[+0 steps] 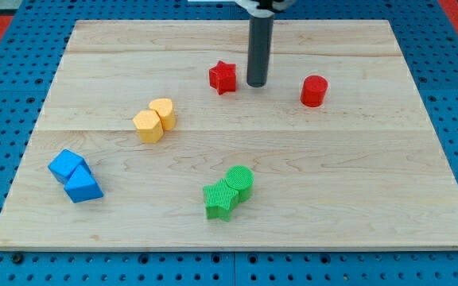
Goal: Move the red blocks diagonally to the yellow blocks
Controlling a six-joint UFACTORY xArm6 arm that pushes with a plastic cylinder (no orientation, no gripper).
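Observation:
A red star block (223,77) lies at the upper middle of the wooden board (332,175). My tip (257,84) rests just to the right of it, a small gap apart. A red cylinder (314,90) stands further to the right of my tip. Two yellow blocks touch each other left of centre: a yellow hexagon (148,126) and a yellow heart-shaped block (164,113) at its upper right. The red star is up and to the right of the yellow pair.
Two blue blocks (75,176) lie together at the lower left. A green star (220,200) and a green cylinder (239,181) touch at the lower middle. A blue pegboard (6,119) surrounds the board.

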